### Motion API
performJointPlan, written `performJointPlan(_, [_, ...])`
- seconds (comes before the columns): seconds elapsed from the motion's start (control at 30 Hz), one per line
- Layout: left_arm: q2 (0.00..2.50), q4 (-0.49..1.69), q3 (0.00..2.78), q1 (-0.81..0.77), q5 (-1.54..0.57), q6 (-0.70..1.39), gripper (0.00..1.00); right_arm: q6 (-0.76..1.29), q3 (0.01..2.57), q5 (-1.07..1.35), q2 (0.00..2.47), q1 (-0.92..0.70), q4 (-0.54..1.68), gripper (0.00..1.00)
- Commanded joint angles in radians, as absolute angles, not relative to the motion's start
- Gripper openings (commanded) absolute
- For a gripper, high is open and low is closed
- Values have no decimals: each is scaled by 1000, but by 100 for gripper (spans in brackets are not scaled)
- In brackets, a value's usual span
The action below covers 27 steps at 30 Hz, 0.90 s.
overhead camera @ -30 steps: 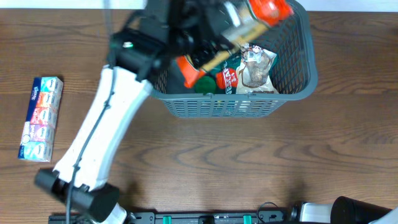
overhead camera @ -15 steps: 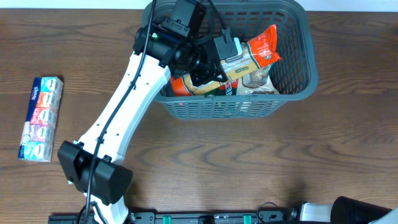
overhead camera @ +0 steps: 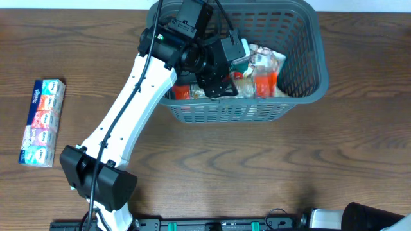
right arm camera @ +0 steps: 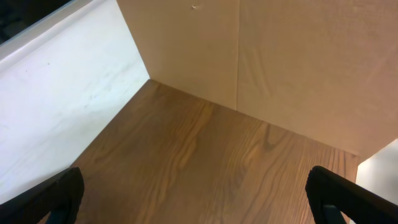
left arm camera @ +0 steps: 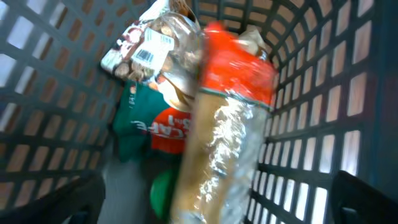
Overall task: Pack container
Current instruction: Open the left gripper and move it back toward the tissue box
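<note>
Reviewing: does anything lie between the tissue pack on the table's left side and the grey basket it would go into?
No object lies on the table between the tissue pack and the basket. Only the left arm spans that stretch, its open claw over the packets inside.

Not much you can actually read here. In the left wrist view, the green and orange packet (left arm camera: 158,127) has white letters that look like "CAFE", with the rest cut off. The brown packet (left arm camera: 123,51) carries a white barcode sticker (left arm camera: 152,46), but its digits are too blurry. On the tissue pack (overhead camera: 42,122), the print's too small to make out.
</note>
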<state>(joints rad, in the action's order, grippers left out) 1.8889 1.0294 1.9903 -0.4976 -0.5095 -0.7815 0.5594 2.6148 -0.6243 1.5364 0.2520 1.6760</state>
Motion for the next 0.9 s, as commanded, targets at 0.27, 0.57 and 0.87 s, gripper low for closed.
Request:
performJointPlan(0.27, [1807, 930, 2114, -488, -377, -551, 98, 571, 2613, -635, 1539, 262, 1677, 99])
performJointPlan(0.57, [1721, 1073, 2327, -347, 193, -157, 99, 571, 2613, -635, 1539, 262, 1677, 99])
performJointPlan(0.87, [1716, 1403, 2317, 42, 360, 93, 98, 571, 2613, -635, 1539, 262, 1677, 99])
